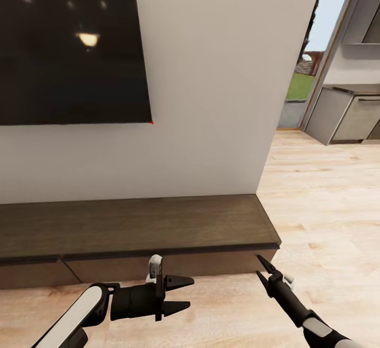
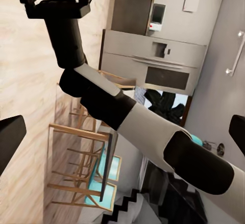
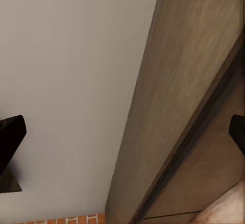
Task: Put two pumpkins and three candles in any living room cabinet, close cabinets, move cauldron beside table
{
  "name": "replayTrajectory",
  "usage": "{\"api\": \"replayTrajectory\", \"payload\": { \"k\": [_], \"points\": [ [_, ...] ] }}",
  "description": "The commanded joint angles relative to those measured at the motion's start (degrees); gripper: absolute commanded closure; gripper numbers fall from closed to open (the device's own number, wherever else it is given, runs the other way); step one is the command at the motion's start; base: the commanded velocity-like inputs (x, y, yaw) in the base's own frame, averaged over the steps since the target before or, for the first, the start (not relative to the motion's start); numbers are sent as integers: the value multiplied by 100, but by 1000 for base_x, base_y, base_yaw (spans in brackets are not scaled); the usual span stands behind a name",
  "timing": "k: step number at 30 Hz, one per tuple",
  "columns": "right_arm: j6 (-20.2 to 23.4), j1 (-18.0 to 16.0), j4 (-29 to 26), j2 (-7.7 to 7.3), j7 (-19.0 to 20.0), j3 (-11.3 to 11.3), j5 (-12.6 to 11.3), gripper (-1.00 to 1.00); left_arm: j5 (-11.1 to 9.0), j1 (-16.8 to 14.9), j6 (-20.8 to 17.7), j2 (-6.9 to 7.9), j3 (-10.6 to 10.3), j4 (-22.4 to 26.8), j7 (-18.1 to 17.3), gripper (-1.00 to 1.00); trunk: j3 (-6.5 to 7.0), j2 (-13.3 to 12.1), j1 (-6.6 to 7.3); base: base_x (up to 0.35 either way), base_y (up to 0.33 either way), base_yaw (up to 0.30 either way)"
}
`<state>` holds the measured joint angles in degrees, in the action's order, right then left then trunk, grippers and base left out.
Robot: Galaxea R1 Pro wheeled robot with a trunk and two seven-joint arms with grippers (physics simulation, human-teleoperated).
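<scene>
Cabinet (image 1: 158,226) drawers closed — left gripper (image 1: 182,293) and right gripper (image 1: 259,264), both jaws apart, just before its front.

Cabinet (image 1: 137,226) against the wall (image 1: 211,100), below the television (image 1: 68,52); kitchen units (image 1: 343,118) beyond, right.

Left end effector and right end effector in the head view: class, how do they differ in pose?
The left end effector points sideways toward the robot's right, fingers spread; the right end effector points forward at the cabinet, its fingers appearing as two separate tips. The left hovers over the floor, the right close to the drawer front. Both are black and empty.
</scene>
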<state>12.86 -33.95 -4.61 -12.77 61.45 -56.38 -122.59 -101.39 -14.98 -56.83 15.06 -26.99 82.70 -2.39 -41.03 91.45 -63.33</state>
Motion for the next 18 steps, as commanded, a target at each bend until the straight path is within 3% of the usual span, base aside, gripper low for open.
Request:
{"api": "replayTrajectory", "payload": {
  "k": [1,9,13,18],
  "points": [
    [65,-4,63,-10,119,-42,-61,-100,25,-5,-4,-2,-8,10,-25,-100,-23,44,-22,0,0,0],
    [207,-4,219,-83,1015,-45,-31,-100,48,-5,-4,-3,-8,44,-25,-100,-167,365,-198,0,0,0],
    [224,-4,223,-183,1159,-48,-43,-100,49,-5,-6,-7,-8,44,-25,-100,-239,525,-286,0,0,0],
    [233,-4,221,-207,1133,-48,-35,-100,49,-5,-4,-6,-8,45,-25,-100,-328,726,-396,0,0,0]
  ]
}}
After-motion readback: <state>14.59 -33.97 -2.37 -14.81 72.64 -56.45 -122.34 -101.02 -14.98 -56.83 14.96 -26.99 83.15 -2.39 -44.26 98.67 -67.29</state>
